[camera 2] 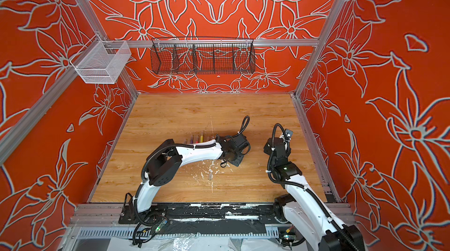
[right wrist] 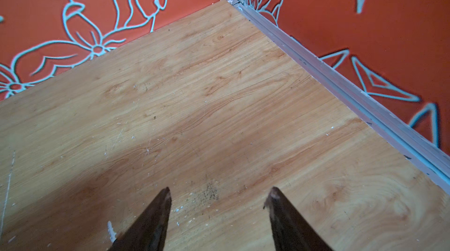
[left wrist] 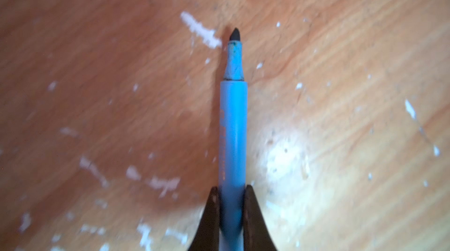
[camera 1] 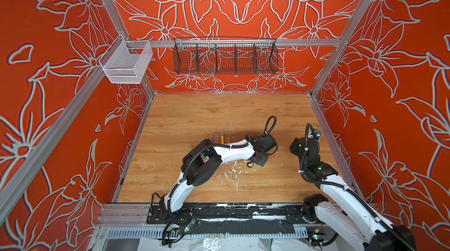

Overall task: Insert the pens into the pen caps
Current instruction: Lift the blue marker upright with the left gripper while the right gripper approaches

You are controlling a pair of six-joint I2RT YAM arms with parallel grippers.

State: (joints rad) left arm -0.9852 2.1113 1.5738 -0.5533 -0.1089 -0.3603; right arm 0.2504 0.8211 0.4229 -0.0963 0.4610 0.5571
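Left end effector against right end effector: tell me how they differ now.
The left end effector is shut on the blue pen; the right end effector is open and holds nothing. The left end effector is over wood strewn with white flecks; the right end effector faces a cleaner stretch near a corner of the table. Both have dark tapered fingers.

Both top views look down over the wooden table; wrist cameras close above it, left's along the blue pen.
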